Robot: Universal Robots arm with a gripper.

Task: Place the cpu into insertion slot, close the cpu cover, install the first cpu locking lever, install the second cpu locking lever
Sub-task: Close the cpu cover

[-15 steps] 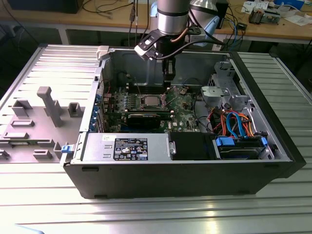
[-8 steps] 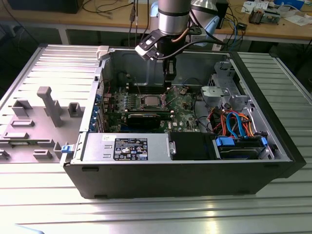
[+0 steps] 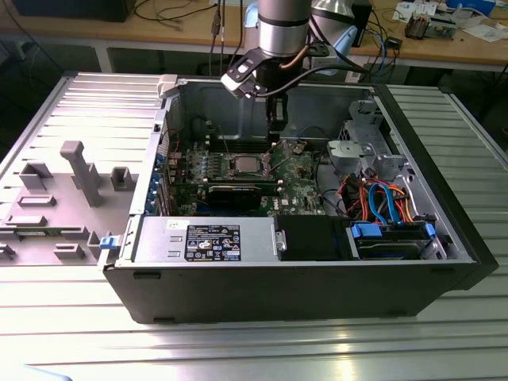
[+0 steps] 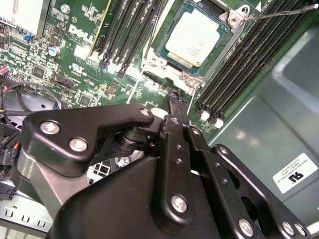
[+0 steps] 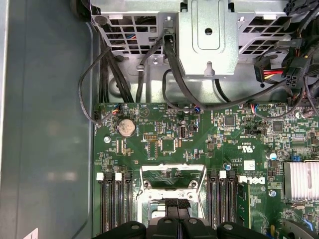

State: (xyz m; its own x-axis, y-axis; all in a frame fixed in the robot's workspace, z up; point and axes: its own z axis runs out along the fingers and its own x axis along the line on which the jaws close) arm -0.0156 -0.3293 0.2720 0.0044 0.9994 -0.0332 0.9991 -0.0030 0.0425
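Near exterior view's centre, treat seated cpu [image 3: 244, 164] as likely light, stiff, fragile; grip by edges only. Hovering nearby with end effector [image 4: 176, 99] closed, empty.

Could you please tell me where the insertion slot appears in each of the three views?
Exterior view: the insertion slot sits mid-board, to the exterior view's left of the gripper.
Second wrist view: beyond the gripper, with the cpu in it.
First wrist view: its metal rim lies just beyond the gripper.
Shared landmark: black memory slots flank it on both sides.
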